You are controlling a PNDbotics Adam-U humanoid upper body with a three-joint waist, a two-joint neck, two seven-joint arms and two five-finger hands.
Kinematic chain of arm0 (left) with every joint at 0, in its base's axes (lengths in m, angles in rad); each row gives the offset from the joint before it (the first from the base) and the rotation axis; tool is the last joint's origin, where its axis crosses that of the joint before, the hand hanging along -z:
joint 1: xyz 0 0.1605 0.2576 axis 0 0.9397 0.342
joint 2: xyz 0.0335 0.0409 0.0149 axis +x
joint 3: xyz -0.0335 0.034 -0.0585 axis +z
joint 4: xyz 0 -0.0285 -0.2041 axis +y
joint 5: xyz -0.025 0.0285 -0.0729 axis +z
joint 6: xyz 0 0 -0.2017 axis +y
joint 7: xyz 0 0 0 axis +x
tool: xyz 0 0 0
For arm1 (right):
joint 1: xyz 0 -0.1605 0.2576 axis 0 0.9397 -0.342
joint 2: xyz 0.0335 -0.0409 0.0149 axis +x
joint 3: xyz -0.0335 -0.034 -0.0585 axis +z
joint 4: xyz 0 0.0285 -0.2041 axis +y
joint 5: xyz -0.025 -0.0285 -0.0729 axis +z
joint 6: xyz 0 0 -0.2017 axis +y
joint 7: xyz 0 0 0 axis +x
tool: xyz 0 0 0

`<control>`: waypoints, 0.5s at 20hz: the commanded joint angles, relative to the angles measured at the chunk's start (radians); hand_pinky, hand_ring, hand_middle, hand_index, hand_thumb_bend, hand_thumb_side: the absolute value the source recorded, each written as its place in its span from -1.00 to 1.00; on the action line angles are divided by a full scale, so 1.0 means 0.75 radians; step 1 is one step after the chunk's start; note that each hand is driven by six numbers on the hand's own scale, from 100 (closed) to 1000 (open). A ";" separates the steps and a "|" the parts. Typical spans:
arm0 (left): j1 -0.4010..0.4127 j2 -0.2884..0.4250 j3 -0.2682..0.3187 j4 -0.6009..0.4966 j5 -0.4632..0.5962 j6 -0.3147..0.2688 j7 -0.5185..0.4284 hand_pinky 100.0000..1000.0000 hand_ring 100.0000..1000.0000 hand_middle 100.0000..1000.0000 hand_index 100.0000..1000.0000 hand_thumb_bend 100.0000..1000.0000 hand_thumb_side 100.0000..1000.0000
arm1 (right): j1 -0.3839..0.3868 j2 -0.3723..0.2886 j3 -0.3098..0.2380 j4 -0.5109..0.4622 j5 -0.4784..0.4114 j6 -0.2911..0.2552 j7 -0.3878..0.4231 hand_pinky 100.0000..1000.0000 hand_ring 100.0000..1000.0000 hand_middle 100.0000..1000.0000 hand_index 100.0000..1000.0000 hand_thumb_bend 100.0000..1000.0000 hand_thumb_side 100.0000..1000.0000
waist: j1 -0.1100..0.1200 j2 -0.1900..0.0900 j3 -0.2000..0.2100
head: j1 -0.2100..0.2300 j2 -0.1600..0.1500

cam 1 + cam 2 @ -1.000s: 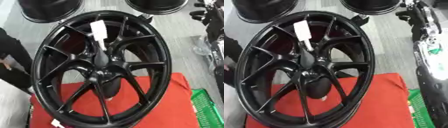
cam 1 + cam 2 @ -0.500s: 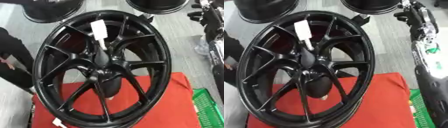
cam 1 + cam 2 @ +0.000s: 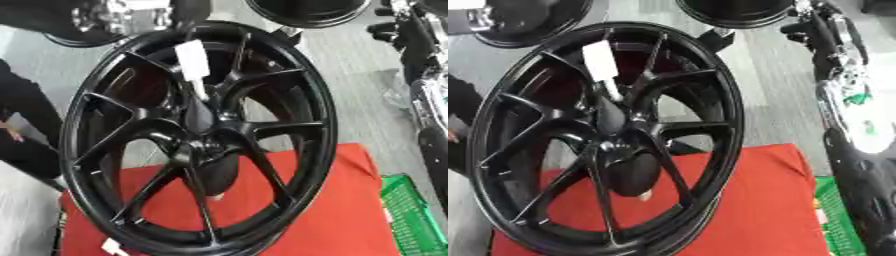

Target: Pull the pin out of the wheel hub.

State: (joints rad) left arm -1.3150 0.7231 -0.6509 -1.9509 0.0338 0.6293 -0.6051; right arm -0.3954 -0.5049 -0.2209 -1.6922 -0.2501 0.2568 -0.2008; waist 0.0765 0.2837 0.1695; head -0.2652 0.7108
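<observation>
A black spoked wheel (image 3: 197, 145) stands tilted on a red cloth (image 3: 332, 210). A white tag (image 3: 192, 59) with a pale pin (image 3: 200, 91) under it sits on an upper spoke, just above the hub (image 3: 619, 145). My left arm, silver and black, comes in at the top left; its dark hand (image 3: 188, 10) hangs just above the rim and the tag. My right arm runs down the right edge, and its hand (image 3: 820, 27) is up at the top right, apart from the wheel.
Two more black wheels lie on the grey floor behind (image 3: 306, 12) (image 3: 527, 25). A green basket (image 3: 411, 215) stands at the lower right beside the cloth. A person in black (image 3: 22, 125) stands at the left edge, close to the rim.
My left arm has come into view at the top left, over the wheel's rim. The view has shifted a little. The wheel and the white tag have not moved.
</observation>
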 commanded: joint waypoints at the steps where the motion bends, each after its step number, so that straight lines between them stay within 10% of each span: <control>1: -0.045 -0.024 0.001 -0.009 -0.010 0.125 -0.084 0.58 0.67 0.67 0.71 -0.38 0.61 | -0.016 -0.038 -0.003 -0.013 0.008 -0.002 0.004 0.50 0.20 0.33 0.44 -1.00 0.16 | -0.010 -0.033 -0.004 | -0.020 -0.004; 10: -0.041 -0.037 -0.050 0.029 -0.142 0.148 -0.145 0.70 0.73 0.70 0.72 0.12 0.32 | -0.020 -0.040 0.006 -0.013 0.009 -0.001 0.013 0.50 0.20 0.33 0.44 -1.00 0.16 | -0.007 -0.032 -0.006 | -0.020 -0.004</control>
State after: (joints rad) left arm -1.3341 0.6822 -0.6941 -1.9339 -0.0531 0.6362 -0.5982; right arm -0.3963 -0.5049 -0.2148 -1.6922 -0.2501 0.2576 -0.1947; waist 0.0749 0.2837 0.1646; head -0.2787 0.7108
